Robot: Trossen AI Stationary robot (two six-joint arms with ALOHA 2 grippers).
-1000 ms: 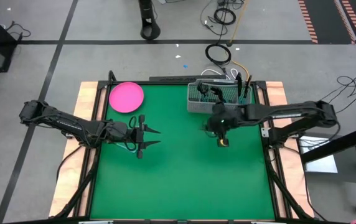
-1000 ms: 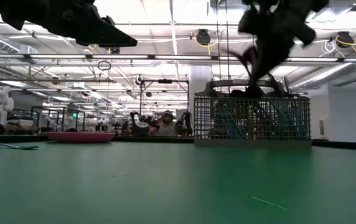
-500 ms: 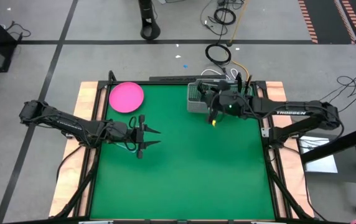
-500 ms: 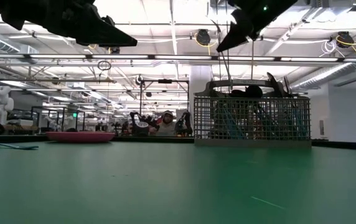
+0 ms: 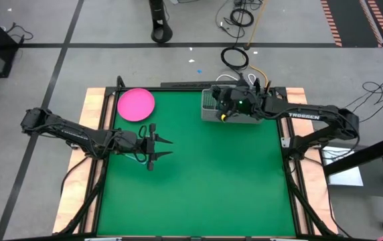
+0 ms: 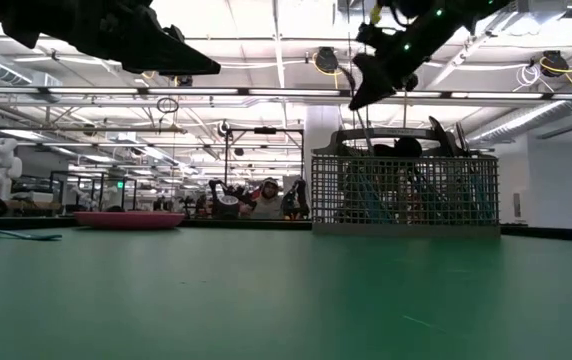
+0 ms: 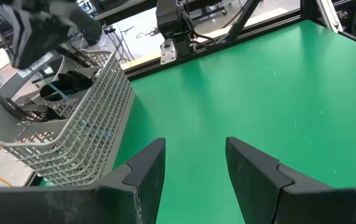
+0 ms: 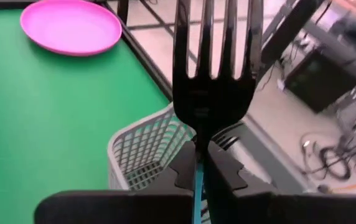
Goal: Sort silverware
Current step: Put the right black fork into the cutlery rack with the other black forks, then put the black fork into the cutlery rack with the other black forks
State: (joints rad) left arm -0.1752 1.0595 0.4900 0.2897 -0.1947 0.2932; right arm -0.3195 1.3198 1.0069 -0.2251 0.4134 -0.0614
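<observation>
My right gripper (image 5: pixel 223 114) hangs over the left end of the grey wire basket (image 5: pixel 237 107), shut on a fork (image 8: pixel 215 62) with dark tines and a light blue handle. More silverware stands in the basket (image 6: pixel 406 190), its dark heads (image 6: pixel 436 135) sticking up above the rim. My left gripper (image 5: pixel 167 148) hovers open over the left-middle of the green table, with nothing between its fingers (image 7: pixel 193 155). The round pink plate (image 5: pixel 136 104) lies flat at the far left corner. My right gripper pinches the fork at its neck (image 8: pixel 200 152), just below the tines, between its two fingers. The blue handle (image 8: pixel 198 193) runs back between the fingers and the tines point forward past the fingertips. The gripper comes from the table's right, slanting down. The fork is lifted clear above the basket.
The basket (image 7: pixel 60 130) stands at the far edge, right of centre. The plate (image 6: pixel 129 218) is far off to its left. A thin long piece (image 6: pixel 16 235) lies flat at the table's left. Green table stretches between my left gripper and the near edge.
My right gripper has carried the fork from the middle right of the table toward the far edge and up, ending over the basket's left end. It has tipped from pointing down to a shallower slant and rolled. It stays shut on the fork.
</observation>
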